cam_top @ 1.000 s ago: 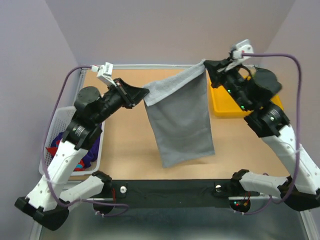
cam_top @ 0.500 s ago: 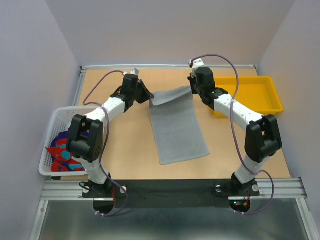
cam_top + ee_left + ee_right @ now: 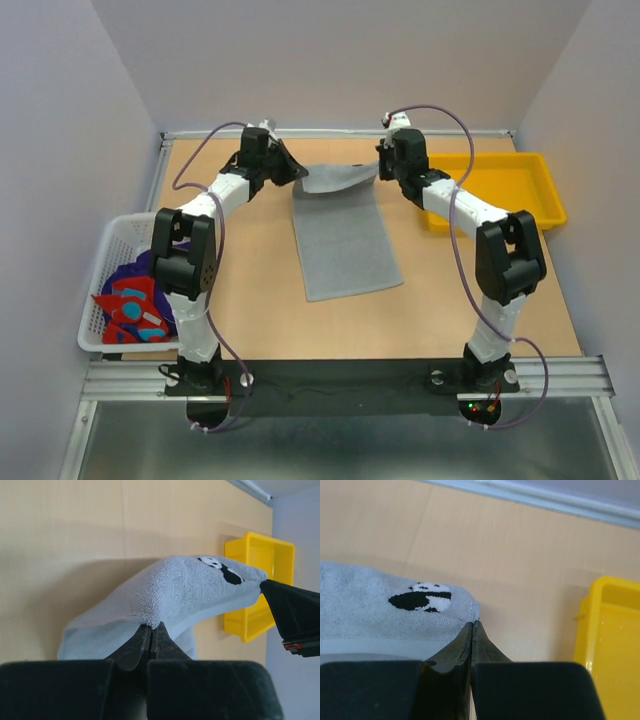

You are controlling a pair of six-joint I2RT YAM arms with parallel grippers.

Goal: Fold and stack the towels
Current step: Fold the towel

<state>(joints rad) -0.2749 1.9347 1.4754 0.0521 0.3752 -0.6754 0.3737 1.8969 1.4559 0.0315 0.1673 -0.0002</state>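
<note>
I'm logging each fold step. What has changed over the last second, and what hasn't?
Both arms swung down toward the far edge; the grey towel, hanging in the air before, now lies spread on the table, only its far edge lifted. The left hand and right hand stay shut on its far corners. The white basket and yellow tray are unmoved.

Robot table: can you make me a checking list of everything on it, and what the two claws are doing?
Surface: light wooden table, nothing spilled.
Job's things: grey fleecy towel, far edge lifted, rest lying flat; red towel with light-blue marks and purple towel in the white mesh basket.
Clutter: yellow plastic tray at the right edge.
Grippers: left gripper and right gripper each shut on a far corner of the grey towel.
Cables: purple cables loop above both arms.
Surroundings: pale lilac walls.
</note>
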